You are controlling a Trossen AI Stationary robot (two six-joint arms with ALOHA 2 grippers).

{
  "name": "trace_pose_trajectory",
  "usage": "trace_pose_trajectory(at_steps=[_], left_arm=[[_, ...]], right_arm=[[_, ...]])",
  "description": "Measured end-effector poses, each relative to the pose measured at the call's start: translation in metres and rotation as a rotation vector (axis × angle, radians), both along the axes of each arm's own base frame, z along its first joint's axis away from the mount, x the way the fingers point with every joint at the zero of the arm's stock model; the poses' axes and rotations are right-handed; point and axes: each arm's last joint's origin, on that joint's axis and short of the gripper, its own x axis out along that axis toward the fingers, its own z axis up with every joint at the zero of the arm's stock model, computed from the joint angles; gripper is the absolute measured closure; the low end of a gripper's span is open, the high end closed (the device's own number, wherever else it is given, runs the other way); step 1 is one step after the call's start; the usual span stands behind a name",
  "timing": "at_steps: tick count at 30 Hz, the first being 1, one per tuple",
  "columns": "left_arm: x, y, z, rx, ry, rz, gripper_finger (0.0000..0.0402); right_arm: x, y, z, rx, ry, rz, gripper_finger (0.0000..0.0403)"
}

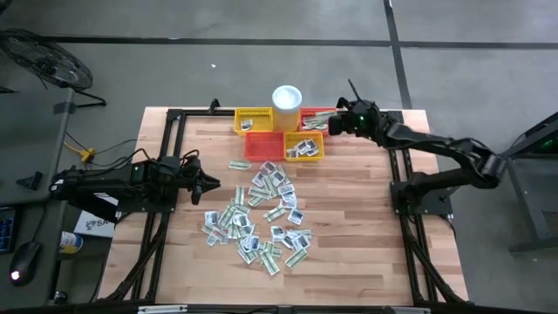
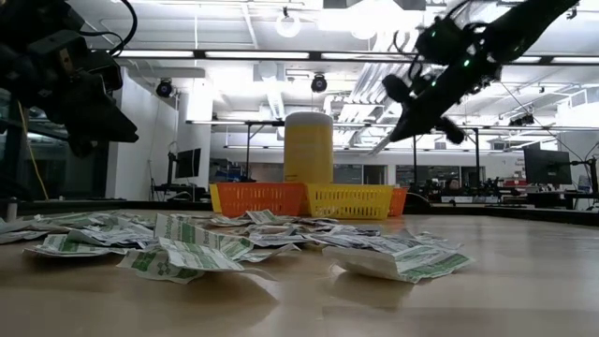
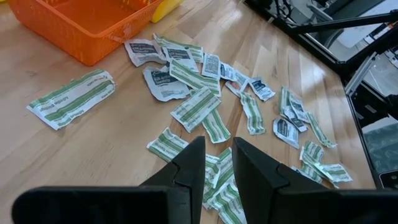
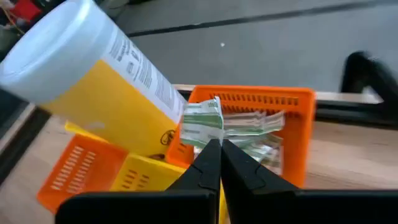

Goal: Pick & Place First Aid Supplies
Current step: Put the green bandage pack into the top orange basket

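Several first aid supplies, small green-and-white and grey packets (image 1: 261, 218), lie loose in a pile on the wooden table (image 1: 366, 227). They also show in the left wrist view (image 3: 199, 106). At the far edge my right gripper (image 1: 336, 122) hangs over the right rim of an orange basket (image 4: 292, 118) that holds a few packets. It is shut on one green-and-white packet (image 4: 202, 124). My left gripper (image 1: 209, 185) hovers open at the pile's left side, above the packets, with nothing between its fingers (image 3: 193, 168). My right gripper pinches the packet's lower edge (image 4: 209, 139) between its two fingertips. The fingers slant down, coming from the table's right side. The packet sticks out past the fingertips, lifted clear above the orange basket.
Beside the orange basket stand a yellow basket (image 1: 253, 120), a red-orange one (image 1: 264, 145) and a second yellow one (image 1: 303, 146) with packets. A yellow canister with a white lid (image 4: 81, 81) rises among them. Black frame rails (image 1: 174, 131) border the table.
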Motion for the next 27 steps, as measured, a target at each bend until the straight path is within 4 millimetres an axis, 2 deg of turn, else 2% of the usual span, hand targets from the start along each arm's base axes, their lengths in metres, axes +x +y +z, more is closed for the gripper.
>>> trace_pose_trajectory(at_steps=[8,15,22,27], left_arm=[[0.000,0.000,0.000,0.000,0.000,0.000,0.0321],[0.000,0.000,0.000,0.000,0.000,0.000,0.0321],[0.000,0.000,0.000,0.000,0.000,0.000,0.0321],[0.000,0.000,0.000,0.000,0.000,0.000,0.0321]], right_arm=[[0.020,-0.032,-0.045,0.107,-0.083,-0.029,0.0403],[0.024,-0.048,-0.072,0.190,-0.137,-0.032,0.0403],[0.021,-0.050,-0.070,0.199,-0.150,-0.029,0.0398],[0.021,-0.050,-0.065,0.182,-0.161,-0.029,0.0363]])
